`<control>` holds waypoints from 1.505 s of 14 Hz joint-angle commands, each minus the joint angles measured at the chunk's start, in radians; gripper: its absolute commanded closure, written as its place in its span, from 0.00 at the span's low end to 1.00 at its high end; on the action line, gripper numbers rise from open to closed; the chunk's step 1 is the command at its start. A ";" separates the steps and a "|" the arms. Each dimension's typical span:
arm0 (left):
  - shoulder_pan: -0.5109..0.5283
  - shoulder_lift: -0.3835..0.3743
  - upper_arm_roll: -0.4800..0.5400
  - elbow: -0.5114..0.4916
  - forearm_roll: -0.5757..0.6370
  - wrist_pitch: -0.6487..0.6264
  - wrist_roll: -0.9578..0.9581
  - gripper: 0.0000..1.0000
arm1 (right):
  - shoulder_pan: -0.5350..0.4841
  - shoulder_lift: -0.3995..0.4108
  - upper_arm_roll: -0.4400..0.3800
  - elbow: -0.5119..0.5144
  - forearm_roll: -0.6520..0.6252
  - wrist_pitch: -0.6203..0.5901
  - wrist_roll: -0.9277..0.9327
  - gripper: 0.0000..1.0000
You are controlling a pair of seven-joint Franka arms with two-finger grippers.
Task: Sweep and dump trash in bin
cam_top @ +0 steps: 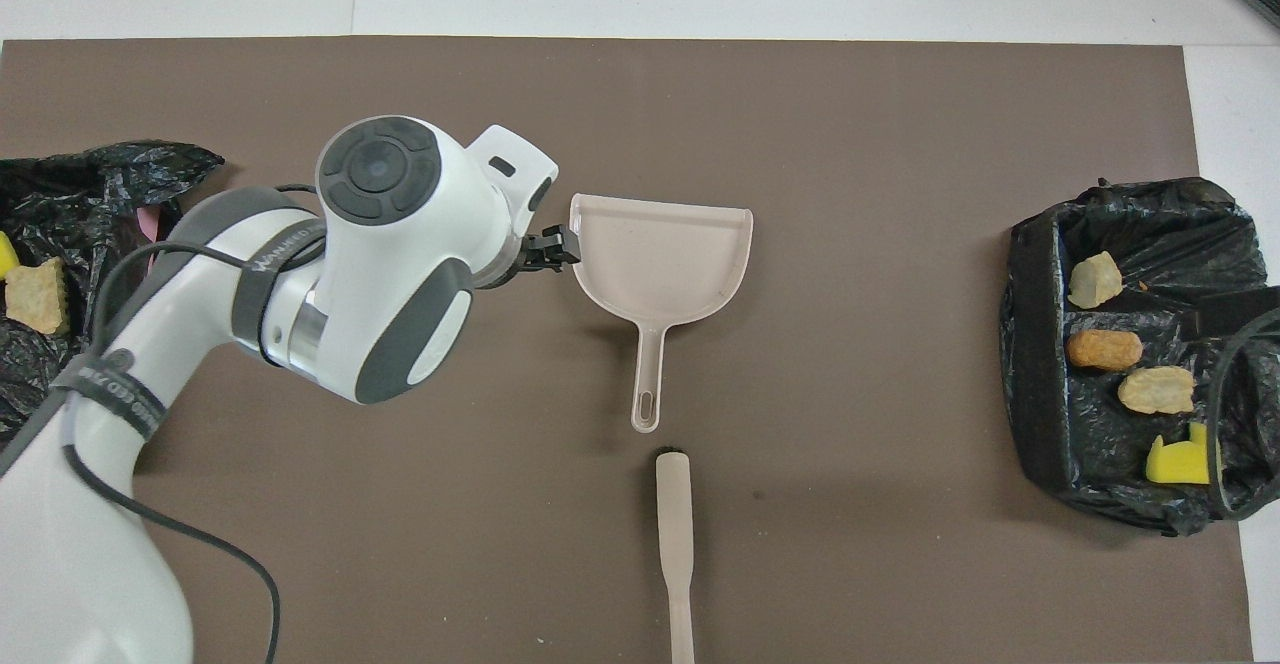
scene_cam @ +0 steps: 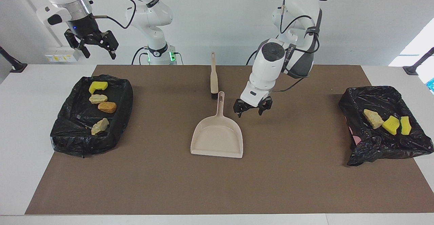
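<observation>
The beige dustpan (scene_cam: 217, 138) (cam_top: 660, 259) lies flat mid-mat with nothing in it, its handle toward the robots. My left gripper (scene_cam: 252, 109) (cam_top: 552, 248) hangs open over the mat beside that handle, holding nothing. The brush (scene_cam: 213, 77) (cam_top: 675, 534) lies just nearer the robots than the handle. Trash sits in both black-lined bins: several chunks (scene_cam: 107, 107) (cam_top: 1103, 349) in the bin (scene_cam: 84, 143) (cam_top: 1030, 364) at the right arm's end, three (scene_cam: 391, 125) in the bin (scene_cam: 373, 150) (cam_top: 90, 204) at the left arm's end. My right gripper (scene_cam: 91, 43) waits open, raised by the first bin.
A brown mat (scene_cam: 288, 184) (cam_top: 900, 124) covers most of the white table (scene_cam: 20, 123). No loose chunks show on the mat around the dustpan and brush.
</observation>
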 commanded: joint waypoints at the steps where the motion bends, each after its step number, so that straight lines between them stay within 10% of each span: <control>1: 0.081 -0.041 -0.008 0.024 0.017 -0.066 0.070 0.00 | -0.010 -0.022 -0.002 -0.028 0.006 0.009 -0.035 0.00; 10: 0.296 -0.066 -0.003 0.087 0.011 -0.164 0.548 0.00 | -0.010 -0.022 -0.008 -0.029 0.006 0.010 -0.035 0.00; 21: 0.353 -0.135 0.004 0.137 -0.001 -0.365 0.567 0.00 | -0.051 -0.010 -0.008 -0.041 0.006 0.071 -0.054 0.00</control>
